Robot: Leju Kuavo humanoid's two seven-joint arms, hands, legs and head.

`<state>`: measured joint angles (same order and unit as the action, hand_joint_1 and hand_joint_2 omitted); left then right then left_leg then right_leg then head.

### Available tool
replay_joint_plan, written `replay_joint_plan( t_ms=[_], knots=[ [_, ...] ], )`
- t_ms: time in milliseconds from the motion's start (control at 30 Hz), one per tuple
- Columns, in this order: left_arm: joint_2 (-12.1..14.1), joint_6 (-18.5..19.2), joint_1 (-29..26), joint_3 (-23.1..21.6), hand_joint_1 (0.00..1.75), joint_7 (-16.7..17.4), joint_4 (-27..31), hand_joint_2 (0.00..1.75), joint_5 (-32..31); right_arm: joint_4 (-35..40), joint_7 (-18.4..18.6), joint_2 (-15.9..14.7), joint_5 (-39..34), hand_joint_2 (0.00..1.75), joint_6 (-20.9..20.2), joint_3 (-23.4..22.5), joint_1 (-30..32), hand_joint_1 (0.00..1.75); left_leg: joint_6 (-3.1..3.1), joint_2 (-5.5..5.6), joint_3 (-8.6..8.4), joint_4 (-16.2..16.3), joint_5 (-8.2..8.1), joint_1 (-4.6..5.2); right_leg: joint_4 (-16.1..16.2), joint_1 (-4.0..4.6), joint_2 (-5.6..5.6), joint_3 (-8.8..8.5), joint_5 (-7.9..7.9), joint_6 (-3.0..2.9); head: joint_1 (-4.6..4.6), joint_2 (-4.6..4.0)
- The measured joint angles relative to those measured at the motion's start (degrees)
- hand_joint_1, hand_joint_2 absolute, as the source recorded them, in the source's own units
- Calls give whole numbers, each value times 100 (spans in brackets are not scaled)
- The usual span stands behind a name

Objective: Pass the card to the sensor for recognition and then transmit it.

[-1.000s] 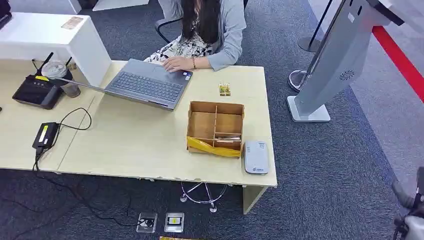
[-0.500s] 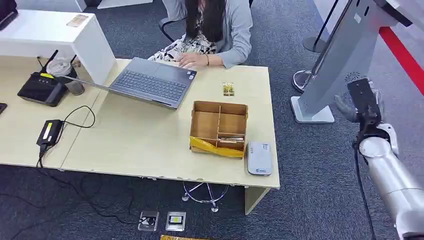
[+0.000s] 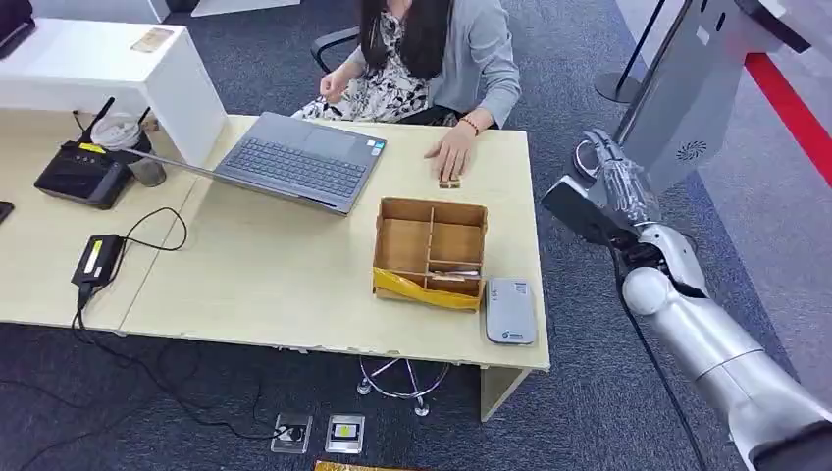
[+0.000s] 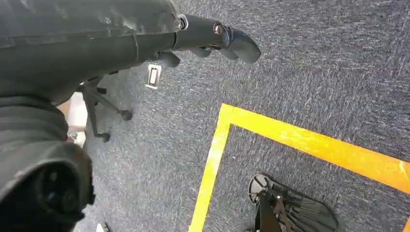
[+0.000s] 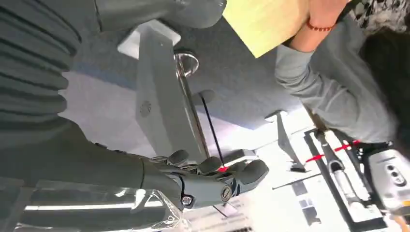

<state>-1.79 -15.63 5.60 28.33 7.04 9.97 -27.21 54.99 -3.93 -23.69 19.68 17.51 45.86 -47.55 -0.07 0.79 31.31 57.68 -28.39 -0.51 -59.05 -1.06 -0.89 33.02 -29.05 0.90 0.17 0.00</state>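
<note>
The wooden divider box (image 3: 428, 249) sits near the right end of the desk (image 3: 265, 285), so I'll place everything off that. The card (image 3: 449, 183) lies on the desk just behind the box, on the person's side, and the person's hand (image 3: 452, 157) is resting right on it, covering most of it. The sensor (image 3: 508, 309), a flat grey reader, is just beside the box's front right corner, close to the desk edge. There's a yellow strip along the front wall of the box and something pale lying in its front right compartment, can't tell what. The laptop (image 3: 294, 162) is behind and left of the box. The right hand (image 3: 618, 186) hangs in the air well to the right of the box, off the desk, with its fingers (image 5: 232, 176) spread and nothing in them. The left hand (image 4: 208, 38) is down over the grey carpet, fingers loosely extended and empty, near a yellow floor line (image 4: 309, 145).
</note>
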Motion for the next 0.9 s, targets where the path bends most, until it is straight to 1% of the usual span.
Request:
replay_joint_plan(
  t_ms=[167,267,400,600,767,900],
  knots=[
    [0,0,-1,0,0,-46,0,0,-11,-92,125,146,505,175,221,262,-41,0,0,0,1,0,0,-1,0,1,1,0,0,0,0,-2],
    [0,0,-1,0,0,-52,0,0,-15,-162,321,205,1002,175,496,415,-58,0,0,0,1,0,0,0,0,0,1,-1,0,0,0,-2],
    [0,-7,-2,0,0,-52,0,0,-13,-282,520,282,1462,175,697,588,-104,0,0,0,2,0,0,0,1,0,0,0,0,0,0,-2],
    [0,-39,-4,0,0,-52,0,0,-28,-527,531,411,1564,175,760,730,-149,0,0,0,1,0,0,0,1,0,0,0,0,0,0,0],
    [0,-37,-5,0,0,-52,0,0,-61,-726,415,511,1363,175,704,798,-150,0,0,0,1,0,0,0,1,0,1,0,0,0,0,-2],
    [0,-39,-10,0,0,-52,0,0,-61,-798,385,553,1372,175,689,856,-150,0,0,0,1,0,0,0,1,0,1,1,0,0,0,-2]
  ],
)
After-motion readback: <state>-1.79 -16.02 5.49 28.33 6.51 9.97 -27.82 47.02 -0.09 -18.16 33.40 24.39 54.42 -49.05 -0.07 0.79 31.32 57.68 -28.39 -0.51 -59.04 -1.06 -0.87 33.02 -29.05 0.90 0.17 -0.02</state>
